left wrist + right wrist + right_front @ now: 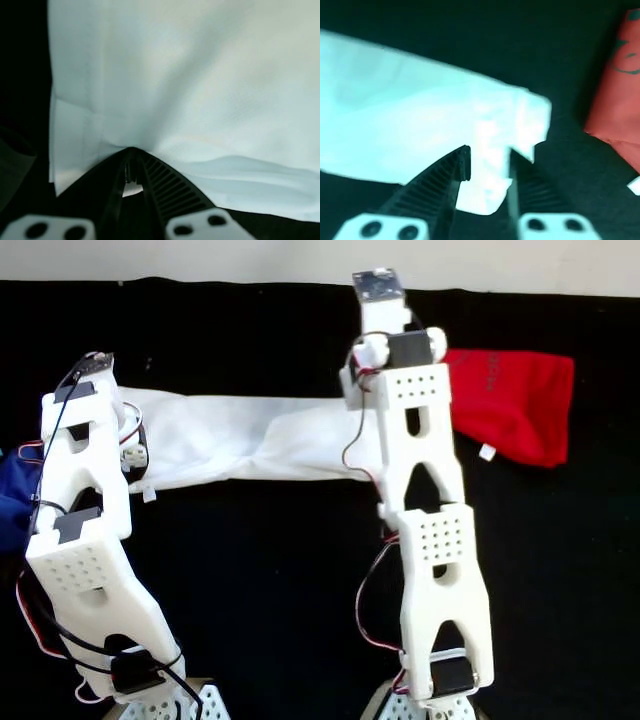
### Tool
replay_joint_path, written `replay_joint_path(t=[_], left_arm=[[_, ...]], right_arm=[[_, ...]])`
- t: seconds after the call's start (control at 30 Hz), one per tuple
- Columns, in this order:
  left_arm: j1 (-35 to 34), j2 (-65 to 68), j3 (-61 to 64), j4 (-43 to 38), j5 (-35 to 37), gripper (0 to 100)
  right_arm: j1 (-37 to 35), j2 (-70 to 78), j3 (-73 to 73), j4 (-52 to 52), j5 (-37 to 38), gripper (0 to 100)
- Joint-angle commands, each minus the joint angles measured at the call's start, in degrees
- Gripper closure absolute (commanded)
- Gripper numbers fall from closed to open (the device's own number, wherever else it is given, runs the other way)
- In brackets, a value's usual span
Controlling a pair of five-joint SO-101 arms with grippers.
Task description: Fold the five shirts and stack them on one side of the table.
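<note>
Forward: left claw [131, 151], right claw [488, 156], shirt [250, 440]

surface: black cloth-covered table [270, 580] | wall [200, 258]: pale strip at 12 o'clock (plain, evenly lit) | light: soft, diffuse

In the high view, both ends of the white shirt [260, 445] are hidden under the two arms. A blue shirt [12, 505] is cut off at the frame edge, partly behind the left arm. The right arm covers one end of the red shirt [515, 405], whose print is blurred.
</note>
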Motion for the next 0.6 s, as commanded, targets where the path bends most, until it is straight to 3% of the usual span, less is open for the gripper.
replay_joint_path(t=[0.0, 0.17, 0.3, 0.4, 0.57], left_arm=[[0.6, -0.1, 0.0, -2.0, 0.5, 99], [0.6, -0.1, 0.0, -2.0, 0.5, 99], [0.6, -0.1, 0.0, -2.0, 0.5, 99], [0.6, -0.1, 0.0, -2.0, 0.5, 99], [0.6, -0.1, 0.0, -2.0, 0.5, 99]], right_arm=[[-4.4, -2.8, 4.9, 0.9, 0.9, 98.4], [-6.9, -8.9, 18.4, 0.7, 1.0, 99.3], [-3.6, -8.3, 24.2, -2.0, 3.8, 99.3], [0.9, -4.2, 25.1, -8.0, 8.8, 99.3], [5.2, -1.2, 18.5, -10.6, 9.2, 99.3]])
